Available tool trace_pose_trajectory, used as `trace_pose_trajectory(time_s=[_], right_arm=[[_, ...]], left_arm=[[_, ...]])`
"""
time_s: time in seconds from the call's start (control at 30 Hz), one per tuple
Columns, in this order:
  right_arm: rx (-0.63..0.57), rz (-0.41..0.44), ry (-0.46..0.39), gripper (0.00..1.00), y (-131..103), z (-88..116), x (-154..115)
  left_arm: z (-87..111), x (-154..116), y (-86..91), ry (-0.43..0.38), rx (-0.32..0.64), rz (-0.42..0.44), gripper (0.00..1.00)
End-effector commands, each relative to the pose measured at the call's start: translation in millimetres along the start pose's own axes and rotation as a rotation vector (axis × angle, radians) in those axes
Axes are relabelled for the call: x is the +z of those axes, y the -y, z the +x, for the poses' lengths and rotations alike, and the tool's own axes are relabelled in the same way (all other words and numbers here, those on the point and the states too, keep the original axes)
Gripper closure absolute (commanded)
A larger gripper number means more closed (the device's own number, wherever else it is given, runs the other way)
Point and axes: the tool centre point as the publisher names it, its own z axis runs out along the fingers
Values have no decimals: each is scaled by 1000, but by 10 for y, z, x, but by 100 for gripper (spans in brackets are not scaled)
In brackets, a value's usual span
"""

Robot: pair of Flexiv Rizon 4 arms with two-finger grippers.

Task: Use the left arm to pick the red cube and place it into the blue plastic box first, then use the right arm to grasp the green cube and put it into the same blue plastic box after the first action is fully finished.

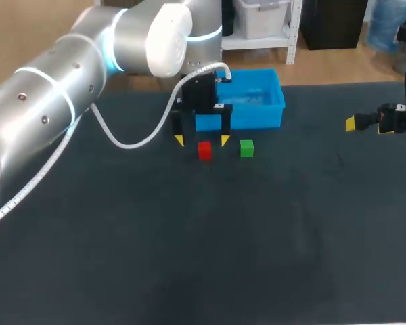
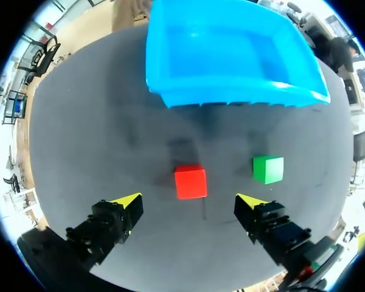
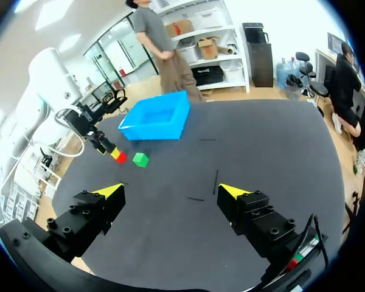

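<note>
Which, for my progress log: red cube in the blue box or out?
Out. The red cube sits on the table outside the blue box, ahead of the open left gripper.

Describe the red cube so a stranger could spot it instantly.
Find the blue plastic box on the dark table. Two small cubes sit apart before it. The red cube lies just ahead of the open left gripper; its neighbour is the green cube.
</note>
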Motion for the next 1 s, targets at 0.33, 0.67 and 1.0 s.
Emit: trace_pose_trajectory(time_s=[0.33, 0.67, 1.0], right_arm=[[-1, -2, -1, 0, 6, -3, 0], [-1, -2, -1, 0, 6, -3, 0], [-1, -2, -1, 0, 6, -3, 0]], left_arm=[[22, 162, -20, 0, -20, -20, 0], [-24, 302, 34, -15, -33, -23, 0], [-100, 342, 0, -19, -46, -31, 0]])
